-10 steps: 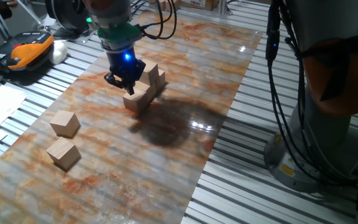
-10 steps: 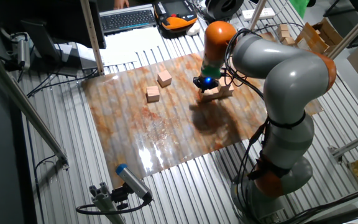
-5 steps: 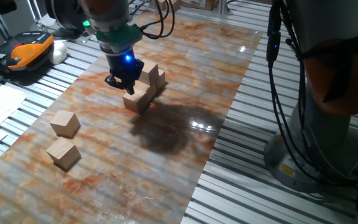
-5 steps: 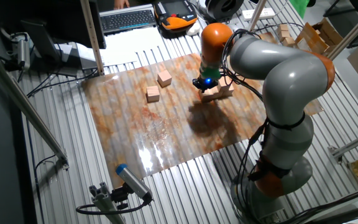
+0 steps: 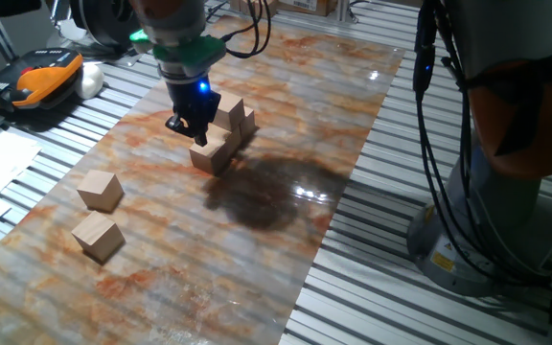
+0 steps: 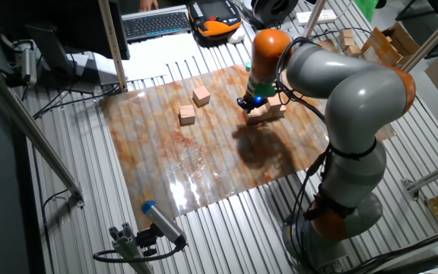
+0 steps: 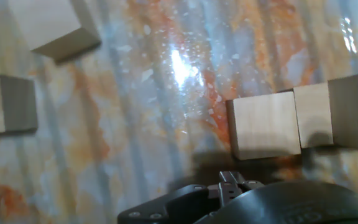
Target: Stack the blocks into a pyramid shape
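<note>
A small pile of tan wooden blocks (image 5: 215, 151) stands mid-table, a short row with one block (image 5: 229, 107) on top; it also shows in the other fixed view (image 6: 265, 113). My gripper (image 5: 189, 127) hangs above the pile's front block, with its fingers closed and nothing between them. It also shows in the other fixed view (image 6: 247, 103). The hand view shows the row of blocks (image 7: 266, 126) at the right, and two loose blocks (image 7: 47, 26) (image 7: 6, 103) at the upper left. They lie apart on the table (image 5: 100, 190) (image 5: 98, 236).
The marbled orange board (image 5: 286, 86) covers the slatted table. An orange tool (image 5: 41, 77) and a keyboard (image 6: 157, 23) lie beyond the board's far edge. The grey arm's body (image 6: 348, 99) and its cables (image 5: 429, 144) stand to the right of the board.
The gripper has turned a little in place above the pile's front block. The blocks have not moved.
</note>
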`<state>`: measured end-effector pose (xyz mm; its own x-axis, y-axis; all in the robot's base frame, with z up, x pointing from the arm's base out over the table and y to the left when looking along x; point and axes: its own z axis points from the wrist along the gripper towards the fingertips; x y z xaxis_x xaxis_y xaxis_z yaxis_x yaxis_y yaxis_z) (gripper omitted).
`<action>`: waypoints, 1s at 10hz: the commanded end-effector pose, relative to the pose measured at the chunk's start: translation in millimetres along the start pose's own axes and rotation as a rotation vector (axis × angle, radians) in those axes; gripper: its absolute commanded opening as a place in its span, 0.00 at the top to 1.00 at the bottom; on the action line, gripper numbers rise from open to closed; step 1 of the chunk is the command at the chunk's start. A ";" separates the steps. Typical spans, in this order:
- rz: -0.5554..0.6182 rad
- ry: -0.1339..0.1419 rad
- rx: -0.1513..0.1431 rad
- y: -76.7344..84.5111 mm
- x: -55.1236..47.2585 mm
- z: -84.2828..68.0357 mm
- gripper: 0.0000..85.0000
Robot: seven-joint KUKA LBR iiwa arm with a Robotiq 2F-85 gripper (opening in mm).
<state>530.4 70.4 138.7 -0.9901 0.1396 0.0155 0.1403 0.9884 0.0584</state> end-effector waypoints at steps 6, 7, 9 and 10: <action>0.001 0.004 0.017 0.2 0.0 0.0 1.00; 0.015 0.008 0.006 0.2 0.0 0.0 1.00; 0.027 0.002 -0.002 0.2 0.0 0.0 1.00; 0.033 -0.003 0.001 0.2 0.0 0.0 1.00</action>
<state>530.4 70.5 138.8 -0.9847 0.1736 0.0136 0.1741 0.9831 0.0572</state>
